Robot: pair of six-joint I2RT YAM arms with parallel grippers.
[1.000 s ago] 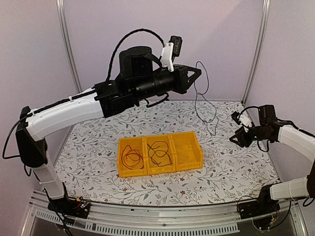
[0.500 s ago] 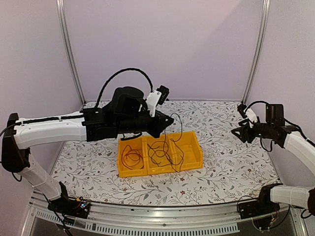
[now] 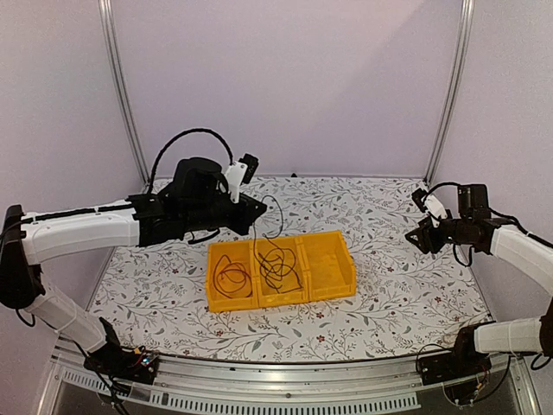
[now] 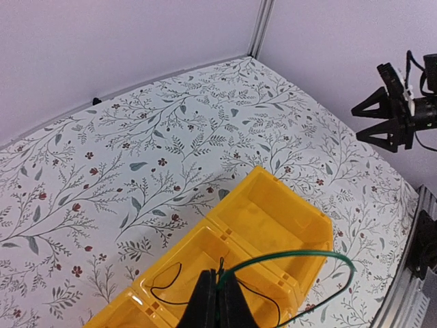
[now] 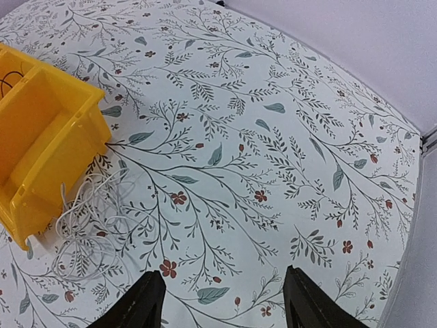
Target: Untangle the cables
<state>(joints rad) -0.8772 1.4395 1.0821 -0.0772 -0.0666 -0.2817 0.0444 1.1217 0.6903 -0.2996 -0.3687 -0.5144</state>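
My left gripper [image 3: 257,212] [image 4: 220,285] hovers above the yellow bin [image 3: 346,285] and is shut on a thin green cable [image 4: 311,254]. That cable [image 3: 282,220] arcs out to the right and drops into the middle compartment. A black cable [image 3: 278,268] [image 4: 162,281] lies in that middle compartment, and a red one [image 3: 232,277] in the left compartment. A white cable [image 5: 89,225] lies in loose loops on the table beside the bin's corner [image 5: 41,130]. My right gripper [image 3: 423,235] [image 5: 222,273] hangs open over the table's right side, holding nothing.
The bin's right compartment [image 3: 328,264] holds no cable. Metal frame posts [image 3: 449,86] stand at the back corners before the plain wall. The flowered tablecloth [image 5: 273,137] spreads under my right gripper, which also shows in the left wrist view [image 4: 389,116].
My left arm has come down and to the left from high at the back, bringing the green cable down over the bin. The right gripper has opened wider and shifted slightly.
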